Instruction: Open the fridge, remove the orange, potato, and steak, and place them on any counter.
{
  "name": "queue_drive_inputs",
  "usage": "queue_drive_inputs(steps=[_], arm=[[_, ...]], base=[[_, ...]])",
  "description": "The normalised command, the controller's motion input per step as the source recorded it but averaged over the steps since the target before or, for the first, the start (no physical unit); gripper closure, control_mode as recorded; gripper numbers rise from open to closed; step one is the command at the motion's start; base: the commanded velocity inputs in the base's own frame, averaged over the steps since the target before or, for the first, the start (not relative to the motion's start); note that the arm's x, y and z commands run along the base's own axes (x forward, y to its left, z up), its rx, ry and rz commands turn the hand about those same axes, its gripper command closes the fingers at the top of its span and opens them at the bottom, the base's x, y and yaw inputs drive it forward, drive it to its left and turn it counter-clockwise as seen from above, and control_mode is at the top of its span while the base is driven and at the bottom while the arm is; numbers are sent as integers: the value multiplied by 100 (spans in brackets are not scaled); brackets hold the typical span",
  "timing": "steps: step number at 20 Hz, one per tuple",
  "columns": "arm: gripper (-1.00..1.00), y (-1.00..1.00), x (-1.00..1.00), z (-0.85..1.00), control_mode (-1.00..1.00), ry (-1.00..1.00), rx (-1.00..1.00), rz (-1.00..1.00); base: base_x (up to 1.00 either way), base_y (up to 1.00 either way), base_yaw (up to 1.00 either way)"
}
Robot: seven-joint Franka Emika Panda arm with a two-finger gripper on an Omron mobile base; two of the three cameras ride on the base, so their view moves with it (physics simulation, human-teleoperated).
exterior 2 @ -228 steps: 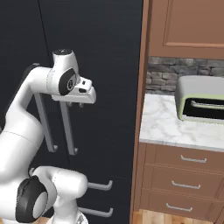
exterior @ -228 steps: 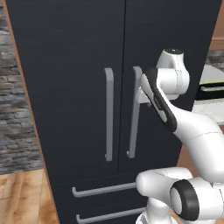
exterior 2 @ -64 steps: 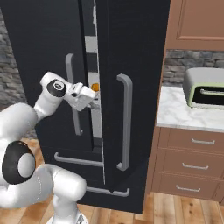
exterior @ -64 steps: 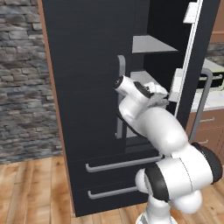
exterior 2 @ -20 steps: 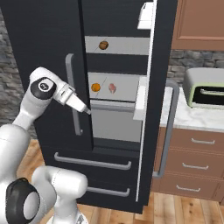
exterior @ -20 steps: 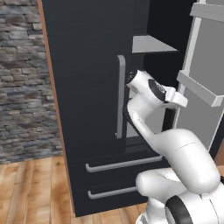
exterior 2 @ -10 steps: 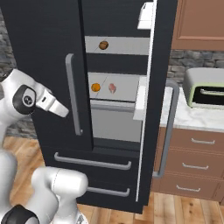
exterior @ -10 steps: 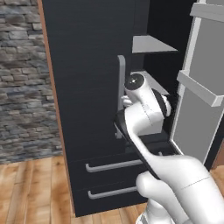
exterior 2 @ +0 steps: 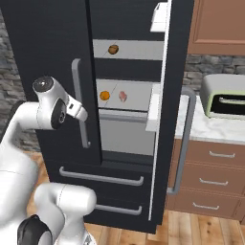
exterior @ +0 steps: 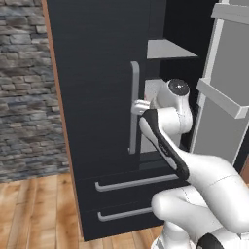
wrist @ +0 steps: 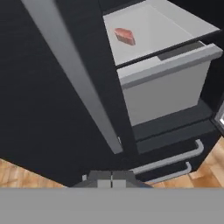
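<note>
Three foods are waiting inside the fridge (exterior 2: 52, 43), and none has been taken out yet. One door is swung wide open on the right side, and the other door is shut. The potato (exterior 2: 113, 49) is seen on the top shelf in the right base view. The orange (exterior 2: 104, 95) and the steak (exterior 2: 123, 96) are side by side on the shelf below, close but apart. The steak is also seen in the hand view, lying flat near the middle of its shelf. The gripper (exterior 2: 84, 115) is held up in front of the shut door, just beside its long grey handle (exterior 2: 79, 103). Its two tips are pressed together, and nothing is held between them. To do this step well, the tips should be opened first, before anything is reached for. The hand should then be moved right, past the edge of the shut door, so the door is not bumped. One food should be picked at a time. The orange is round and may roll, so it should be squeezed around its middle. The counter (exterior 2: 210, 130) is seen to the right, behind the open door, with a toaster oven (exterior 2: 223, 102) on it, so a bare spot should be picked
</note>
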Motion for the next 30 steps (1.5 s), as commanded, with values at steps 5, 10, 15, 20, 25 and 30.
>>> queue_drive_inputs(steps=[5, 10, 15, 20, 25, 30], arm=[[100, 30, 39, -9, -100, 8, 0, 19], [100, 20, 36, 0, -100, 6, 0, 16], [-100, 16, 28, 0, -100, 0, -1, 9], [-100, 5, 6, 5, -100, -3, -6, 0], [-100, 0, 55, 2, -100, -21, -29, 0], [-100, -11, 67, 0, -100, -19, -25, 0]], base=[[0, 0, 0], [0, 0, 0], [0, 0, 0], [0, 0, 0], [0, 0, 0], [0, 0, 0]])
